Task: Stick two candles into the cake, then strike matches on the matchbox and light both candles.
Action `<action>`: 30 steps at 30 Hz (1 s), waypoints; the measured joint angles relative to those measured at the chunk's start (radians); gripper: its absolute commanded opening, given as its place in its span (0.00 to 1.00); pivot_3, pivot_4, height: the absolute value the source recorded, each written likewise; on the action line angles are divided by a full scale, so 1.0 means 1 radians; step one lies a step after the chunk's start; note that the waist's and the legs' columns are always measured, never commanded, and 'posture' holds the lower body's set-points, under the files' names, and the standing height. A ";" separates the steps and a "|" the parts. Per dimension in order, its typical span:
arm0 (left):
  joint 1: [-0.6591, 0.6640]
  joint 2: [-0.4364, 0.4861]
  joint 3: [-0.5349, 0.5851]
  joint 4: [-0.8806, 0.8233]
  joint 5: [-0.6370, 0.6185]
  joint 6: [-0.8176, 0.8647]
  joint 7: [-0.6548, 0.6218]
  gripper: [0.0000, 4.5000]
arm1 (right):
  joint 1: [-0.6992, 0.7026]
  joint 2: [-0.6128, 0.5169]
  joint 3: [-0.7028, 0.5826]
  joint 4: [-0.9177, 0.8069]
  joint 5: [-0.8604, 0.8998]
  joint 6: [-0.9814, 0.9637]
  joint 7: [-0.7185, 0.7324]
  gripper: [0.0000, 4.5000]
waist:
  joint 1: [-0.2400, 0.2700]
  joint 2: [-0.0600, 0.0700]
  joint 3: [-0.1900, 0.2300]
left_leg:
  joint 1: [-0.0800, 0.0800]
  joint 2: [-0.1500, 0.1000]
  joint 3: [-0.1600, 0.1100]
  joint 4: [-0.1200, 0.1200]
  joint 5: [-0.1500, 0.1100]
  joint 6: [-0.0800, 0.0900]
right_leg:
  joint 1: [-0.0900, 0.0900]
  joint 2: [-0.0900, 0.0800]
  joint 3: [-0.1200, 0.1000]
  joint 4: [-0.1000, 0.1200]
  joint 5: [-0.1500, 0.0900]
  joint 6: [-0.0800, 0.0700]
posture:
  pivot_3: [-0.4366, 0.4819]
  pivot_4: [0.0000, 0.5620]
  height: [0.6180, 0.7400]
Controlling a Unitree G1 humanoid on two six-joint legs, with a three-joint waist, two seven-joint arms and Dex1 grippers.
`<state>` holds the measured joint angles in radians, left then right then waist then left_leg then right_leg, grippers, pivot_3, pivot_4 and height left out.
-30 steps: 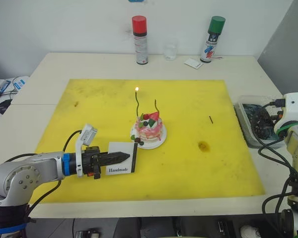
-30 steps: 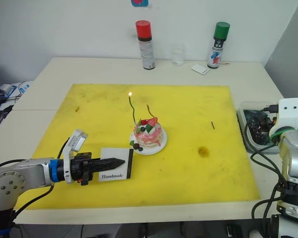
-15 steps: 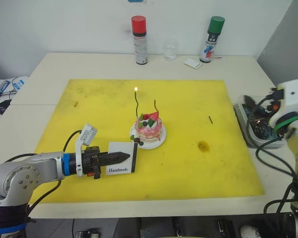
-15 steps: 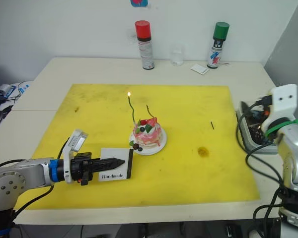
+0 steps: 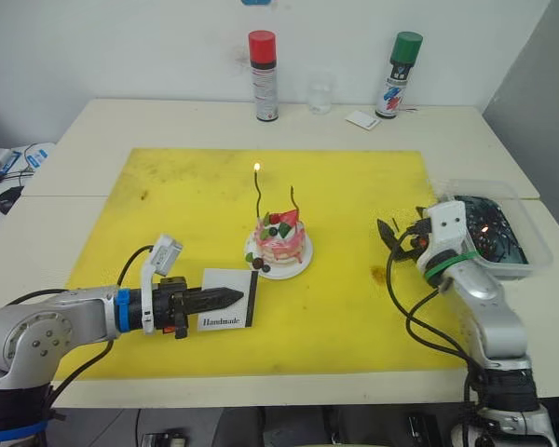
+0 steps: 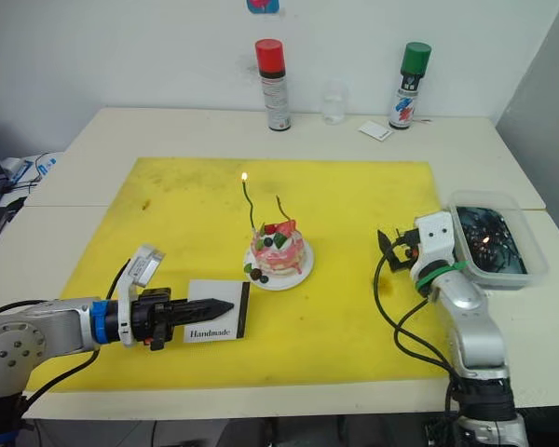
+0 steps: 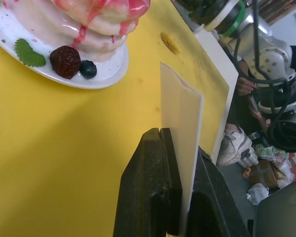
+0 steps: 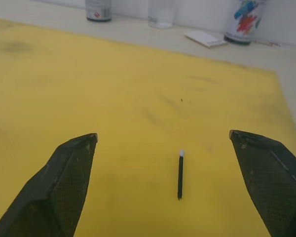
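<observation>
My left gripper (image 7: 180, 163) clamps the matchbox (image 5: 227, 298) upright beside the cake (image 5: 280, 244); my right gripper (image 8: 163, 148) hangs with fingers spread wide, a match (image 8: 180, 174) lying between them on the yellow mat (image 8: 89, 89).

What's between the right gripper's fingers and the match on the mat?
Nothing. In the right wrist view the right gripper is open, and the match lies alone on bare yellow mat between and ahead of the fingers, untouched.

Two candles (image 5: 258, 191) stand in the cake (image 5: 279, 244), one lit; matchbox (image 5: 229, 298) upright beside it.
</observation>
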<state>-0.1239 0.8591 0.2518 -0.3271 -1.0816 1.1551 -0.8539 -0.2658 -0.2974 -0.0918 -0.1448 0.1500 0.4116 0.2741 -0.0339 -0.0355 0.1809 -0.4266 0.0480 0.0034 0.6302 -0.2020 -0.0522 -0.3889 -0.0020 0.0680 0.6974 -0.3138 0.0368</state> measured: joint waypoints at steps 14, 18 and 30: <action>-0.003 0.002 0.001 -0.017 -0.016 0.015 0.017 0.00 | -0.122 0.067 -0.006 0.304 -0.065 -0.142 -0.137 0.73 | -0.002 0.000 0.000 | 0.002 0.000 0.000 0.000 0.000 0.000 | 0.001 0.000 0.000 0.000 0.000 0.000 | 0.48 0.27 1.00; -0.002 0.002 0.003 -0.018 -0.017 0.016 0.020 0.00 | -0.130 0.078 -0.008 0.304 -0.068 -0.116 -0.160 0.42 | -0.002 0.000 -0.001 | 0.002 0.000 0.000 0.000 0.001 0.000 | 0.002 0.000 0.001 0.000 0.000 0.000 | 0.48 0.27 1.00; 0.002 0.002 0.010 -0.020 -0.017 0.016 0.034 0.00 | -0.118 0.095 -0.009 0.220 -0.056 -0.001 -0.186 0.01 | -0.002 -0.001 -0.001 | 0.002 0.000 0.000 0.000 0.001 0.000 | 0.002 0.000 0.000 0.000 0.000 0.000 | 0.48 0.27 1.00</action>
<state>-0.1219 0.8610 0.2619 -0.3469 -1.0987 1.1710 -0.8200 -0.3835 -0.2024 -0.1010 0.0751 0.0937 0.4110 0.0881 -0.0356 -0.0366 0.1795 -0.4244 0.0481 0.0029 0.6297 -0.2014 -0.0524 -0.3873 -0.0020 0.0684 0.6977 -0.3136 0.0368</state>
